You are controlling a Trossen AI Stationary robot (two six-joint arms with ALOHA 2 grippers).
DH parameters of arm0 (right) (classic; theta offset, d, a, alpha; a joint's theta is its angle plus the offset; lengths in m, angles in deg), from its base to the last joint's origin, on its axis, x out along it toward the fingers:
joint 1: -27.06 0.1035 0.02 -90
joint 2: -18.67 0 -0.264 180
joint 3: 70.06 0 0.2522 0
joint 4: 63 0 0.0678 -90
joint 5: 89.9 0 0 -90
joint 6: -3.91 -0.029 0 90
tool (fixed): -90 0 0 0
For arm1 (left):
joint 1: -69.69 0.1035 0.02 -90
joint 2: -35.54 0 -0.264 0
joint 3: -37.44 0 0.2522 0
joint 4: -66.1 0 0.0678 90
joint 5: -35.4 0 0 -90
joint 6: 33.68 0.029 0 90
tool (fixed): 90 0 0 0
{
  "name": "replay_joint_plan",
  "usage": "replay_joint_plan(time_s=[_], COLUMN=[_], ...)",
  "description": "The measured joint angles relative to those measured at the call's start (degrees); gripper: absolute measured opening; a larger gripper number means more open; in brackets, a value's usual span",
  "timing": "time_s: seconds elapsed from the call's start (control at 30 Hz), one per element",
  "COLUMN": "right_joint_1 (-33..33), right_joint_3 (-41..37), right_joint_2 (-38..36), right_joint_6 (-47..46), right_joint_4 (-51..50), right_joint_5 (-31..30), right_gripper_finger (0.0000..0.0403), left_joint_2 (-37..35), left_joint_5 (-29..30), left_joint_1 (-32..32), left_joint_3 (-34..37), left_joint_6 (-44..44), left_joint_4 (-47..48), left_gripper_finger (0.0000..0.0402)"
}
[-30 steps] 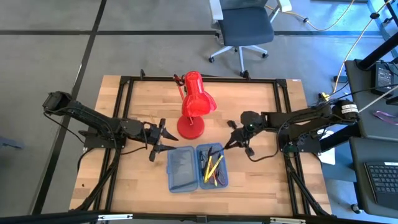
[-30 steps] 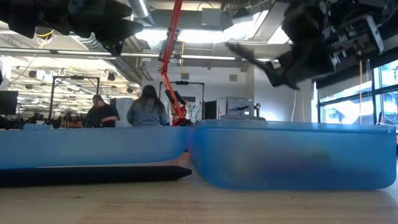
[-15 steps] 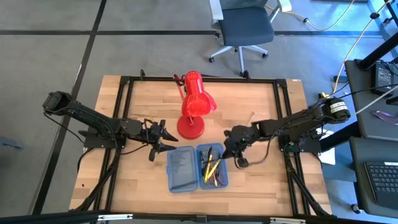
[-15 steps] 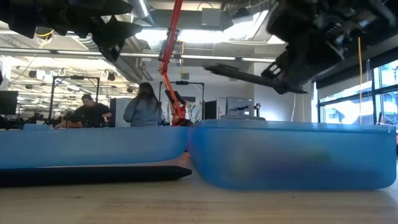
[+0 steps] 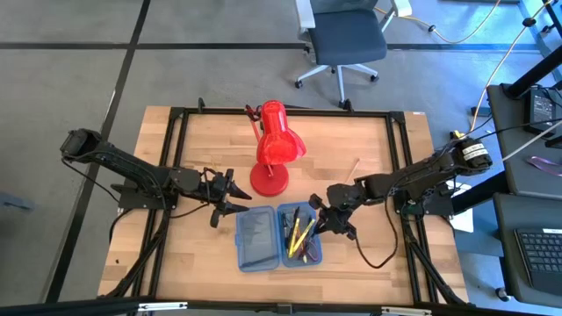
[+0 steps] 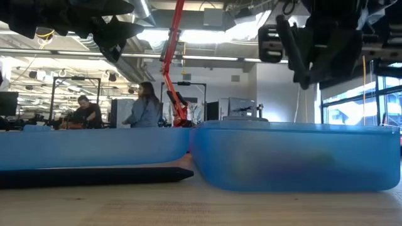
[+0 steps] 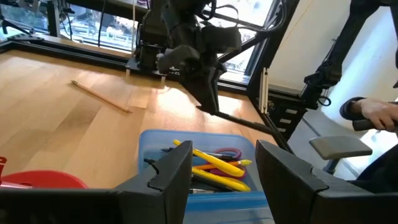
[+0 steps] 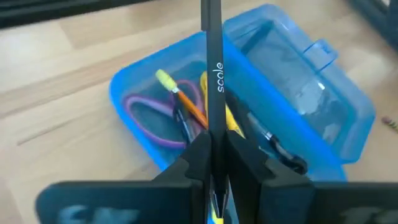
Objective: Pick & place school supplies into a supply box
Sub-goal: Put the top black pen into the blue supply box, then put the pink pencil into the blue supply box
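The supply box lies open near the table's near edge. Its empty left half (image 5: 256, 241) sits beside the right half (image 5: 317, 253), which holds yellow, orange and black pens and purple-handled scissors (image 8: 149, 112). My right gripper (image 5: 327, 219) hovers over the far right corner of that half, shut on a black pen (image 8: 212, 74). My left gripper (image 5: 237, 198) is open and waits in the air just beyond the box's far left corner. A wood-tone pencil (image 5: 354, 167) lies flat on the table right of the lamp. My right gripper pinches the black pen between its two fingers (image 8: 239, 158), near one end (image 8: 212, 127). The fingers point down from above in the left wrist view, and the long free part (image 7: 249, 124) sticks out sideways. The pen is lifted clear above the box's right half.
A big red desk lamp (image 5: 277, 145) stands just beyond the box, between the two arms. A black frame (image 5: 176, 132) runs round the tabletop. Bare wood shows on the table's far side and near the pencil. An office chair (image 5: 347, 39) and people at desks (image 6: 141, 107) are beyond the table.
My right gripper has moved from beside the lamp base toward the near edge and a little left, to above the box's right half. It has turned on the way, swinging the black pen round with it. The left arm has kept still.
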Motion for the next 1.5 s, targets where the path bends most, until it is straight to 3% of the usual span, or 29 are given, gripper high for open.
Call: replay_joint_plan(time_s=[0.33,0.57,0.97,1.3,1.5], right_joint_1=[-0.50,-1.09,-2.78,-2.84,-7.87], right_joint_3=[0.01,0.00,0.00,0.00,0.02], right_joint_2=[8.22,10.43,11.08,4.49,-1.58], right_joint_6=[6.78,6.68,6.67,5.37,1.55], right_joint_4=[8.38,10.06,9.26,2.90,-7.96], right_joint_5=[-0.26,-6.06,-6.82,-11.34,-5.72], right_gripper_finger=[0.0044,0.0046,0.0121,0.0132,0.0132], left_joint_2=[0.00,0.00,0.00,0.00,0.00], left_joint_5=[-0.02,-0.01,0.13,0.11,0.15], left_joint_1=[0.01,-0.01,0.00,-0.01,0.01], left_joint_3=[-0.04,-0.04,-0.03,-0.02,-0.02], left_joint_6=[0.05,0.09,0.11,0.11,0.11], left_joint_4=[-0.11,0.37,0.52,0.55,0.54], left_gripper_finger=[0.0169,0.0169,0.0169,0.0169,0.0169])
